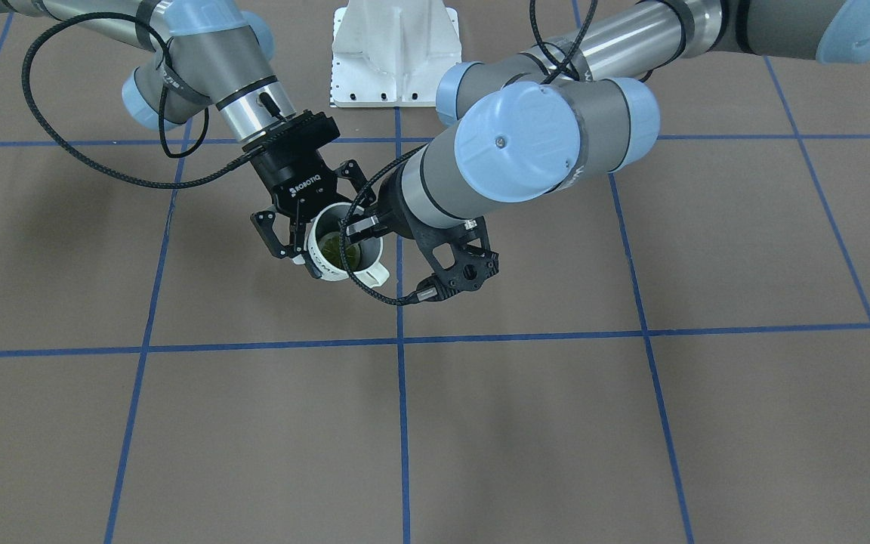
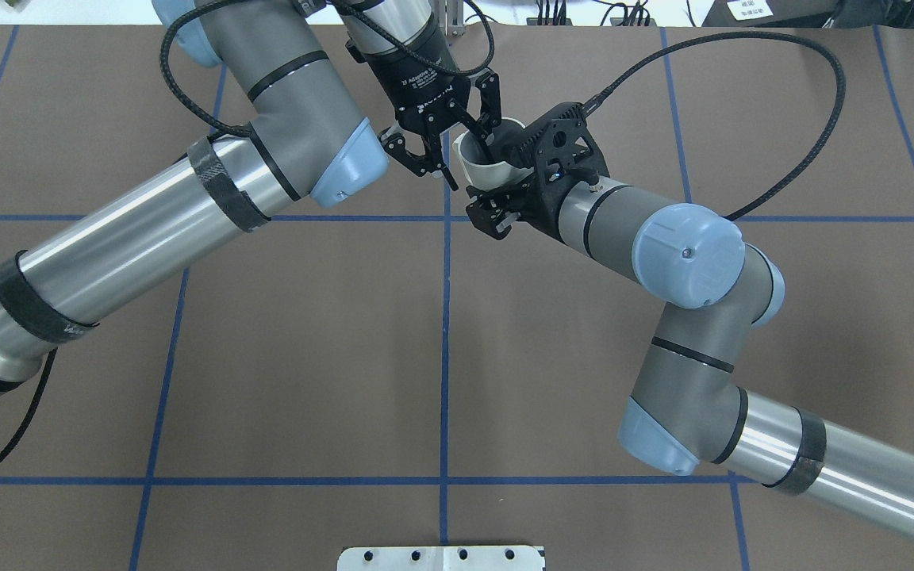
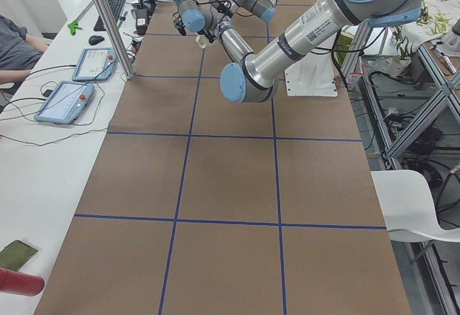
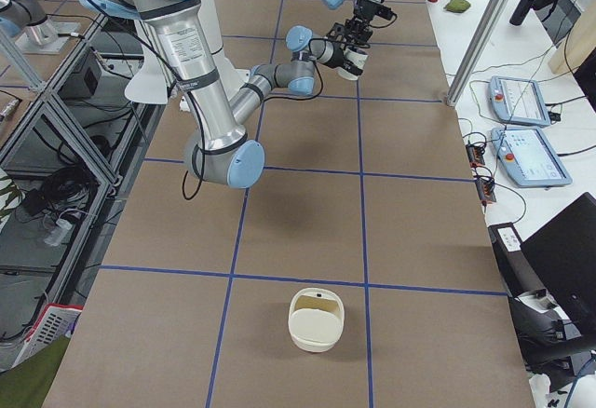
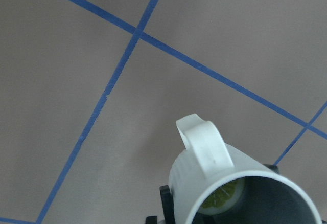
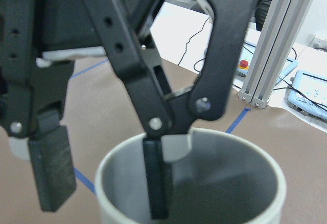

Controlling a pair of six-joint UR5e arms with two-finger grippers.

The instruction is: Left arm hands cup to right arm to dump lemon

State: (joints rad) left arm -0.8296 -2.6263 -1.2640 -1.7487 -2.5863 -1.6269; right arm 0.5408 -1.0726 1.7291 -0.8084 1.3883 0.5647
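The cream-white cup (image 1: 327,266) hangs in the air over the far middle of the table, mouth up and tilted. The lemon (image 1: 341,254) lies inside it and also shows in the left wrist view (image 5: 223,201). My left gripper is across the cup's body. My right gripper is open and straddles the rim (image 6: 118,158). One of its fingers (image 6: 156,188) is inside the cup. The other finger (image 6: 51,173) stands clear outside the wall. The cup's handle (image 5: 204,144) points away from both grippers.
The white robot base (image 1: 396,53) stands at the table's robot edge. A cream container (image 4: 317,319) sits on the table towards the right end. A red bottle (image 3: 18,284) and a green cloth (image 3: 16,254) lie at the left end. A metal post (image 3: 108,20) and tablets (image 3: 65,103) line the operators' side.
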